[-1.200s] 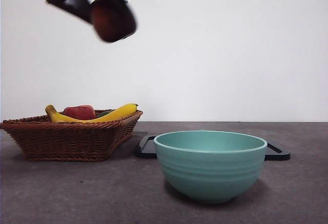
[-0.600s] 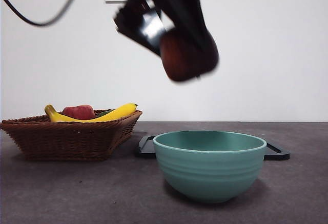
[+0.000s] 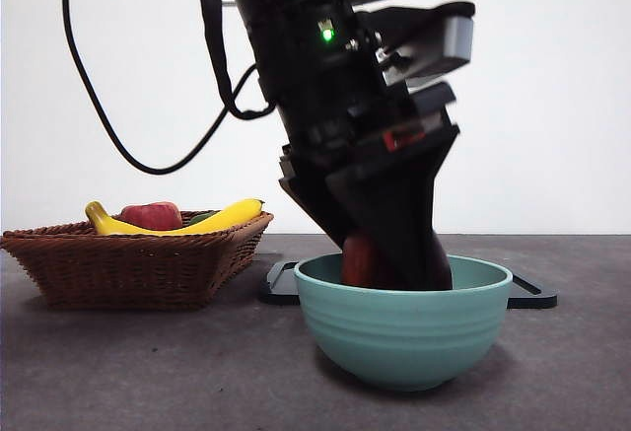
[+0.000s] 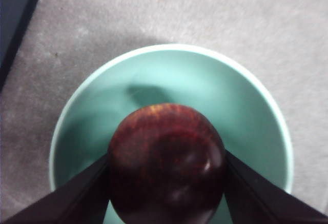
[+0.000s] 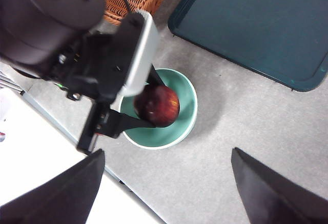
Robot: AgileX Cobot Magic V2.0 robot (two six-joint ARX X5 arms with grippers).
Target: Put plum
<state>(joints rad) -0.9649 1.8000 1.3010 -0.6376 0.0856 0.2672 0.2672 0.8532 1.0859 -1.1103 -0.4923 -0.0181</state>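
- Your left gripper (image 4: 166, 183) is clamped on the plum (image 4: 166, 162), one black jaw pressed against each side of the fruit.
- In the front view, that gripper (image 3: 394, 268) reaches down from a large dark arm, and its tips dip below the rim of the bowl (image 3: 404, 327).
- The plum (image 3: 360, 261) is held inside the bowl's opening. You cannot tell from these views whether it touches the bowl's floor.
- The plum is round, glossy, and dark maroon with some lighter reddish streaks near its top.
- The bowl (image 4: 256, 111) is pale teal-green with a lighter rim, and it surrounds the gripper tips on all sides. It stands upright on the grey table (image 3: 118, 372).
- Just behind the bowl, beyond the gripper, a flat dark tray (image 3: 532, 295) lies on the table. The overhead picture from your other arm shows it as a dark teal tray (image 5: 256, 24).
- Farther out, on the arm's side away from the tray's far end, sits a brown wicker basket (image 3: 128, 268). It is well apart from the bowl.
- In the basket rest a yellow banana (image 3: 222, 217) and a red apple-like fruit (image 3: 153, 216).
- Your right gripper (image 5: 169, 183) hangs high above the scene with its jaws spread wide apart, gripping nothing. Its camera looks down on the left arm, the plum (image 5: 158, 106), and the bowl (image 5: 187, 116).
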